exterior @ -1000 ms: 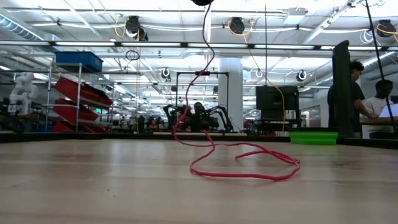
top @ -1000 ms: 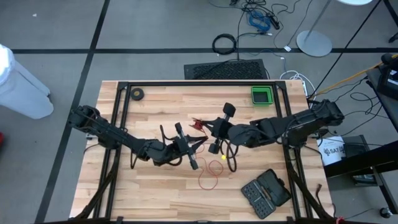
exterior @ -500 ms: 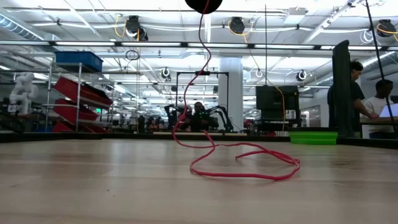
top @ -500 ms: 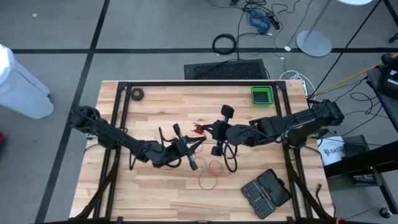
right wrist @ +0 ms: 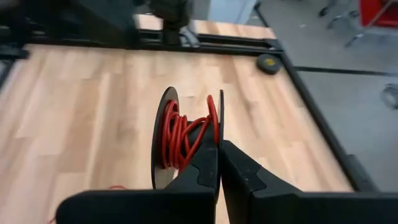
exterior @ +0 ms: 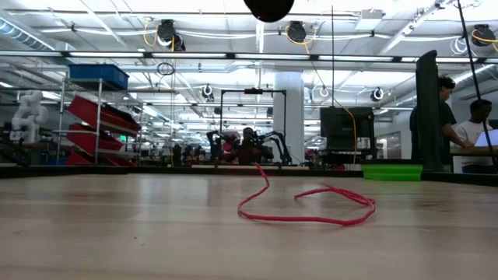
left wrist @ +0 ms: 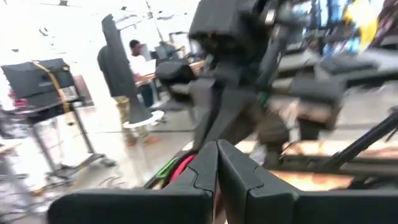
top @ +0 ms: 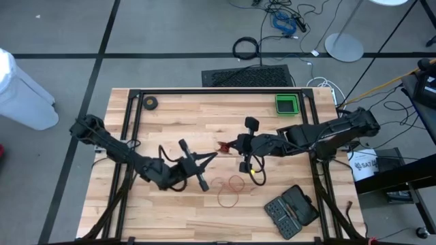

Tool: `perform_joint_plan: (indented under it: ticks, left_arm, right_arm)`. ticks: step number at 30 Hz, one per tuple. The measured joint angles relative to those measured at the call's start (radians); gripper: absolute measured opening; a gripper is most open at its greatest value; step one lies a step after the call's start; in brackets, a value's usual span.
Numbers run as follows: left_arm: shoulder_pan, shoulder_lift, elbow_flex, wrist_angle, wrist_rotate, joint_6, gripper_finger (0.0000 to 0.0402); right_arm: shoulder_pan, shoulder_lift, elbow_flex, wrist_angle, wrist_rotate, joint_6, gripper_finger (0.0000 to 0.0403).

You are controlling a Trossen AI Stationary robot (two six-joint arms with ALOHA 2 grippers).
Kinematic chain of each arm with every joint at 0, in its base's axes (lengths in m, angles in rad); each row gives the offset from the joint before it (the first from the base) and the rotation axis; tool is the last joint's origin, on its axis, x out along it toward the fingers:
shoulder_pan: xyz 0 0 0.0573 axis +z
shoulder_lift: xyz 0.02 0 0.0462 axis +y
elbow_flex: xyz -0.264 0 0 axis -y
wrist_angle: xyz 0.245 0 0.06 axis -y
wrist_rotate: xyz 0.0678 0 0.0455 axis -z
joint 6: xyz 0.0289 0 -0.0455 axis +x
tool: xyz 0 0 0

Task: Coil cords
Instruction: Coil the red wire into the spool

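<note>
Right pincer [right wrist: 217, 146] clenched on black reel [right wrist: 186, 138], held above mid-desk [top: 170, 116] and wound with red cord [right wrist: 177, 140]. Remaining cord lying in loose loops on desk near front centre. Left pincer [top: 216, 155] clenched, tips just beside reel; unclear whether pinching cord.

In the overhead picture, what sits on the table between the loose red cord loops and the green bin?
In the high view, the right pincer with the reel hangs between the red cord loops and green bin.
</note>
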Motion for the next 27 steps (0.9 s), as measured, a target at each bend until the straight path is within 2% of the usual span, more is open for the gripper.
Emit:
perform_joint_plan:
  ticks: [4,8,11,15,17,21,27]
  left_arm:
    - [-0.035,-0.007,0.0,-0.022,-0.063,0.053,0.0018]
    - [-0.062,-0.007,0.0,-0.087,-0.072,0.042,0.0018]
    - [-0.074,-0.007,0.0,-0.195,-0.081,-0.059,0.0018]
    - [-0.084,-0.007,0.0,-0.366,-0.155,-0.214,0.0018]
    - [-0.084,-0.007,0.0,-0.458,-0.152,-0.304,0.0025]
    - [-0.078,-0.002,0.0,-0.608,-0.017,-0.505,0.0072]
    - [-0.033,0.036,0.001,-0.616,0.013,-0.577,0.0173]
  right_arm:
    - [0.001,-0.012,0.0,-0.026,-0.048,0.022,0.0]
    - [0.002,-0.026,0.0,-0.033,-0.049,0.033,0.0]
    - [0.004,-0.036,0.0,-0.031,-0.047,0.037,0.0]
    - [0.014,-0.044,0.0,-0.031,-0.047,0.038,0.0]
    - [0.019,-0.047,0.0,-0.03,-0.044,0.04,0.0]
    - [0.024,-0.065,0.0,-0.036,-0.031,0.04,0.0]
    - [0.038,-0.116,0.0,-0.09,0.024,0.062,0.0]
